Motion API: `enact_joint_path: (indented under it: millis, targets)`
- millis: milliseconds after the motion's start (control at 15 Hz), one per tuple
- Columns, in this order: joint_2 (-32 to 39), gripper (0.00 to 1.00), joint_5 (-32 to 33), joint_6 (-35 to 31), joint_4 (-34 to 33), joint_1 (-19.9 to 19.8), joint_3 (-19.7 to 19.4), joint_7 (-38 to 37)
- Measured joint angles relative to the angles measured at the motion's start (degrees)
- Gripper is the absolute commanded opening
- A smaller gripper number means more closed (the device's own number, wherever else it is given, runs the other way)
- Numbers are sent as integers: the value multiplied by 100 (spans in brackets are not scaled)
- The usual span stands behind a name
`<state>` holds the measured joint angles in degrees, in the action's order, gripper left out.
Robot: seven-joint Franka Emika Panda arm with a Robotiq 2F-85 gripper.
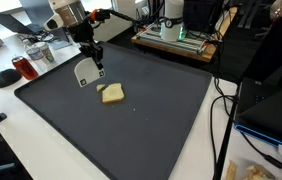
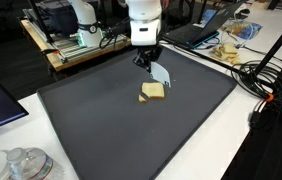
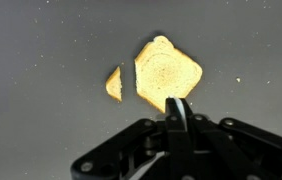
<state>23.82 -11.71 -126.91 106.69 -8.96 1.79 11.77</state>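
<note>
Wrist view puts the gripper (image 3: 178, 120) at the bottom of my screen, with its fingers pressed together on a thin pale edge that stands up between them. Both exterior views show what that edge belongs to: a flat white tool (image 1: 84, 72), something like a spatula, which hangs down and slants away from the clamped fingers. So the hand is fully closed and has the white tool in its grasp.

Just past the fingertips lies the bread (image 3: 167, 72), a golden slice flat on the dark mat (image 3: 41, 50). A small piece (image 3: 114, 82) sits beside it with a narrow gap of mat between the two. From the wrist, the tool's edge lines up with the near rim of the bread, but I cannot tell whether it touches.

In an exterior view the gripper (image 1: 89, 57) hangs over the mat (image 1: 131, 140) with the bread (image 1: 112, 93) just beside the tool's lower end. In an exterior view from across the table, the gripper (image 2: 147, 60) holds the white tool (image 2: 161, 74) above the bread (image 2: 152, 92), near the middle of the mat (image 2: 101, 130). A red container (image 1: 21, 67) stands well apart, off the mat.
</note>
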Motion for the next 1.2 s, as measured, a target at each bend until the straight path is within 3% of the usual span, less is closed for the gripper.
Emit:
enact_joint_path:
  millis: [467, 1200]
  targets:
    - [-6, 1, 475, -4, 207, 552, -166, -1257]
    - [84, 1, 624, -566, 717, 836, -353, -2482]
